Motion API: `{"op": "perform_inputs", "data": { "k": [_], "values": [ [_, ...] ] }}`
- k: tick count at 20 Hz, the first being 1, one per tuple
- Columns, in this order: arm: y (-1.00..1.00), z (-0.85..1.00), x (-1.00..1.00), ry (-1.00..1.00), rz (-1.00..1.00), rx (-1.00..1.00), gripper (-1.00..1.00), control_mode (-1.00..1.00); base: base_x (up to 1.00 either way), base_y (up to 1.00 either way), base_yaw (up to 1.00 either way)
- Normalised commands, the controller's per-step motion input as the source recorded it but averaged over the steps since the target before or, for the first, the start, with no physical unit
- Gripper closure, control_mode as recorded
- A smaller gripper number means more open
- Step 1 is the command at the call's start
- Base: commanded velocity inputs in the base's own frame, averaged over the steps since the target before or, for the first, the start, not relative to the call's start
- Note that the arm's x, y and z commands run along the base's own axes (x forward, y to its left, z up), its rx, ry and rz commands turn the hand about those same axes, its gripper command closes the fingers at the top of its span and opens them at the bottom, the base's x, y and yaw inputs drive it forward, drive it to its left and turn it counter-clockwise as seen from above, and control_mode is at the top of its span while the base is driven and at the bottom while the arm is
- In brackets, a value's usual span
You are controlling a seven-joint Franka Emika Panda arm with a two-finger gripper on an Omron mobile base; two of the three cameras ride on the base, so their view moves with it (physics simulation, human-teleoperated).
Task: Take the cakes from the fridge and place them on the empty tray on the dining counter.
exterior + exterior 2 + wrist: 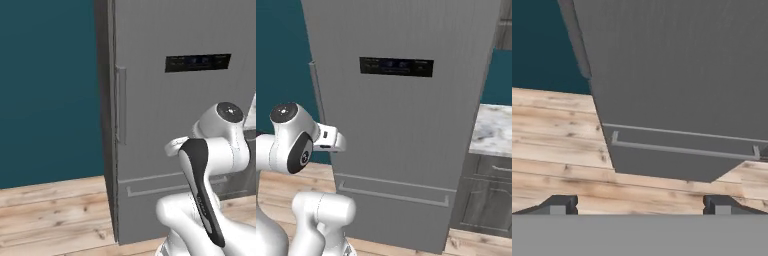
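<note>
Fridge doors are closed: the tall matte grey fridge stands upright against a dark teal wall on a pale wooden plank floor, and its interior is hidden, so the cakes cannot be seen. On the fridge's upper door sits a small black display panel, and along the door's left edge runs a long vertical grey bar handle. Below the upper door, a horizontal grey bar handle crosses the lower drawer front near its top. To the right of the fridge, a white-and-grey marble-patterned countertop lies on a dark grey panelled cabinet base, just beside the fridge's side wall. The white arm with dark joints is folded in front of the fridge's lower half, apart from the door. In the hand view the gripper looks down at the drawer front and the floor before the fridge; its two dark fingertips stand wide apart with nothing between them, clear of the fridge.
</note>
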Motion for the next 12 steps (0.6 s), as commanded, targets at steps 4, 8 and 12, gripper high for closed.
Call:
{"op": "perform_inputs", "data": {
  "k": [4,8,12],
  "values": [
    [0.0,0.0,0.0,0.0,0.0,0.0,-1.0,1.0,-0.33,0.69,0.0],
    [0.0,0.0,0.0,0.0,0.0,0.0,-1.0,1.0,-0.46,0.29,0.0],
    [0.0,0.0,0.0,0.0,0.0,0.0,-1.0,1.0,-0.52,0.35,0.0]
  ]
}}
